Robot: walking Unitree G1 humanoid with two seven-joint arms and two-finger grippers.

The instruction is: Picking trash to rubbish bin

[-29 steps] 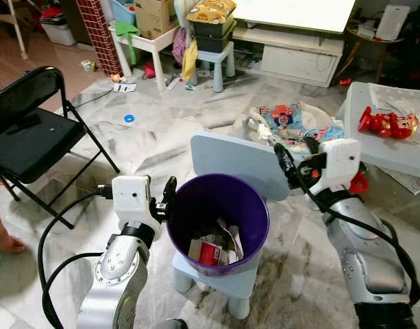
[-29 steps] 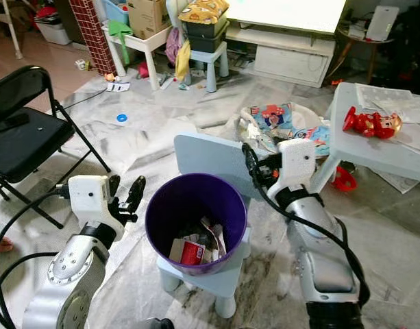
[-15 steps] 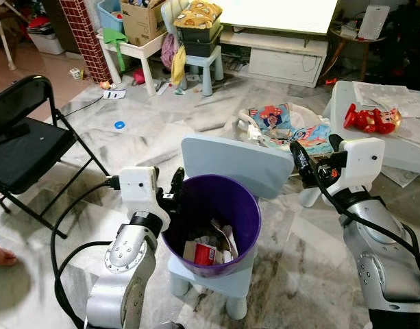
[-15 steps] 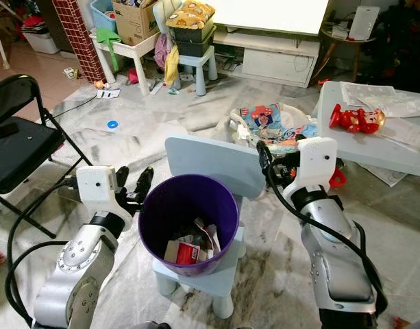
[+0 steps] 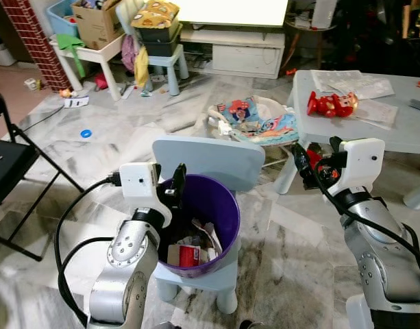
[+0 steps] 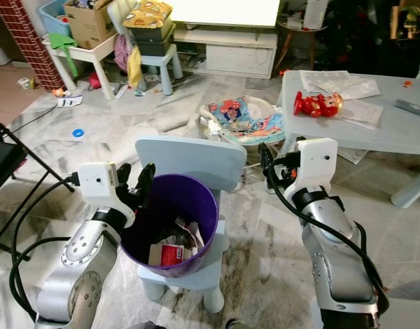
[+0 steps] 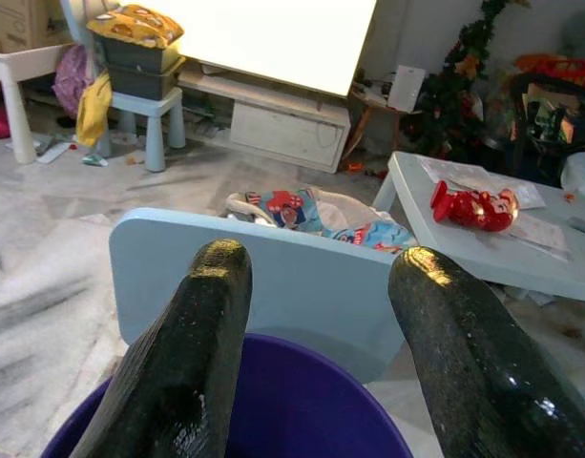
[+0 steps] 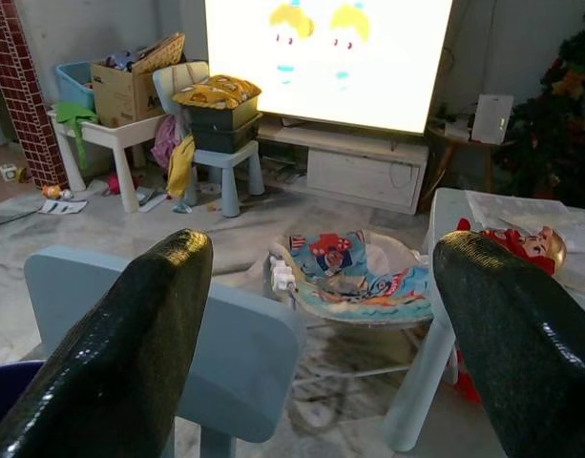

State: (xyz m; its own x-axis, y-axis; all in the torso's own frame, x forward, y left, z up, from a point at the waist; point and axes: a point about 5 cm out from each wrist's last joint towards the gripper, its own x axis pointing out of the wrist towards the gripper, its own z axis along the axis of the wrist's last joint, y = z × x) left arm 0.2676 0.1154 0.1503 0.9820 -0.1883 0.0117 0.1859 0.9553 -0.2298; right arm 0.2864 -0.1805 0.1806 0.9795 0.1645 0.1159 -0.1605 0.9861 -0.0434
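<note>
Jaws: left gripper (image 5: 174, 179) spread apart, empty, fingers at the left rim of the purple bin (image 5: 223, 199), centre-lower frame. Right gripper (image 5: 313, 156) spread wide, empty, centre-right frame, apart from the bin. Bin stands on a small pale-blue chair (image 5: 210, 156); trash (image 5: 190, 250) (red pack, paper scraps) lies at its bottom. Grey table (image 5: 391, 127) upper right carries a red toy (image 5: 330, 104).

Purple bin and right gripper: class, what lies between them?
In the left eye view, the pale blue chair's backrest stands between the purple bin and the right gripper, whose fingers are open.
</note>
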